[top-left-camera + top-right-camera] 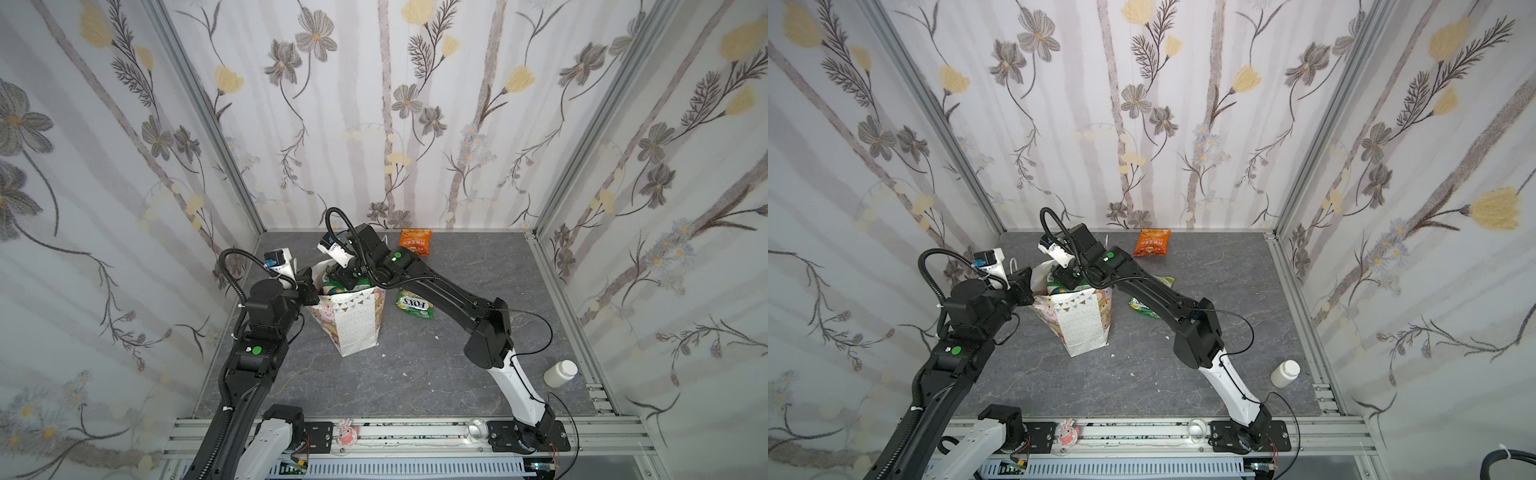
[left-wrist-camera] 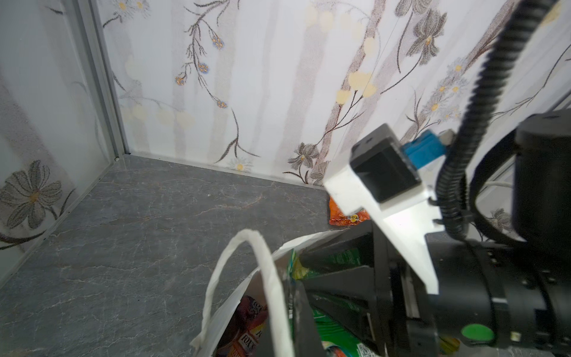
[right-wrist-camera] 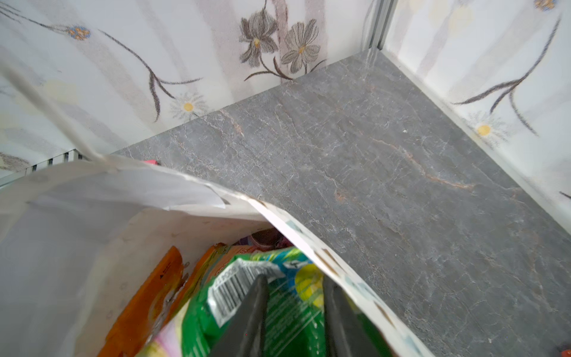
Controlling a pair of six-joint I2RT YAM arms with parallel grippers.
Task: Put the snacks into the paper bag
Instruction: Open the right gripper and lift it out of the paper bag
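Inside the paper bag (image 1: 353, 320), right gripper (image 3: 295, 282) spread over a green packet (image 3: 193, 327); left gripper (image 1: 311, 287) pinches the bag's rim.

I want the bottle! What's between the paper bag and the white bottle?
The right arm's elbow stands there, over grey table; both top views show it.

Paper bag (image 1: 353, 326): white, dotted, printed with bunting and cartoon animals. It stands upright with its mouth open, just left of centre in both top views. Its white cord handle (image 2: 268, 278) arches above the rim.

Contents:
- green packet (image 3: 287, 309) uppermost
- bagged orange packet (image 3: 145, 306) on edge against the inner wall
- purple-pink FOX'S packet (image 2: 247, 333) lower down

Outside, on the tabletop:
- loose orange packet (image 1: 415, 242) at the back wall, upper right of the bag
- green-yellow FOX'S packet (image 1: 414, 305) lying flat just right of the bag, its lettering upside down
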